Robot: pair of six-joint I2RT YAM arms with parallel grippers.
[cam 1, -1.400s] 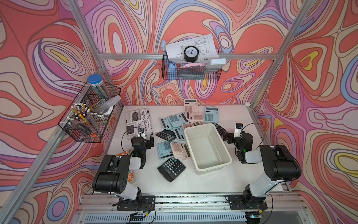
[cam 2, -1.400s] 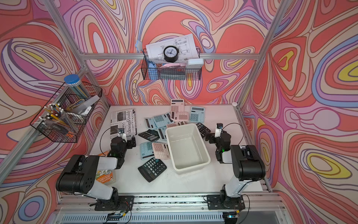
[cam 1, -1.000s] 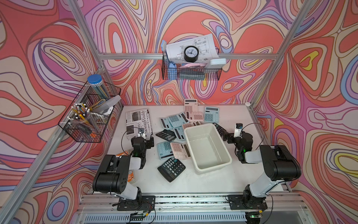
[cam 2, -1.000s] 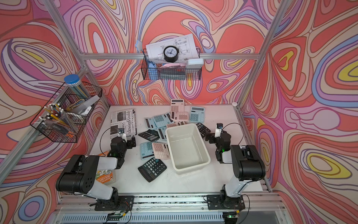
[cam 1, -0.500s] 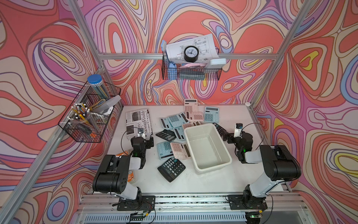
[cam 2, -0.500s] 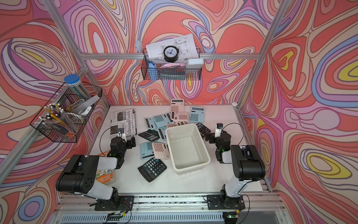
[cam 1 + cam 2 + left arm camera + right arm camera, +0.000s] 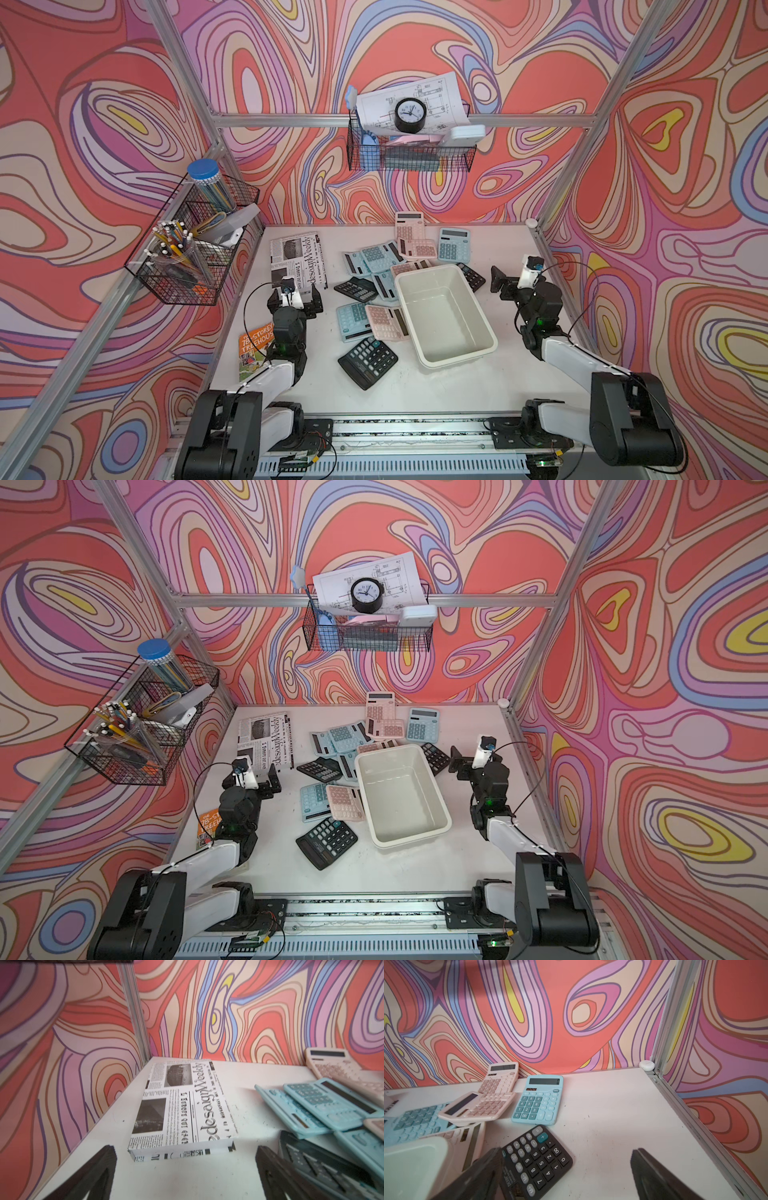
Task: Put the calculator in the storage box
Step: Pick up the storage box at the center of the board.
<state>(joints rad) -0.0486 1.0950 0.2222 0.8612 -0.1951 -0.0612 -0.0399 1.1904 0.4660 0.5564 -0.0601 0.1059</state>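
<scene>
Swirl-patterned walls enclose a white table framed by aluminium posts.

The white counter carries a cream storage box just toward three o'clock of centre. A black calculator lies at seven. Blue, pink and black calculators overlap in a heap from nine round to twelve. A newsprint-covered book lies at ten, and an orange paperback at eight, by the edge.

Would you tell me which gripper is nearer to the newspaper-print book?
Left. The left gripper sits at the book's near edge; the right gripper is far off, beyond the storage box.
</scene>
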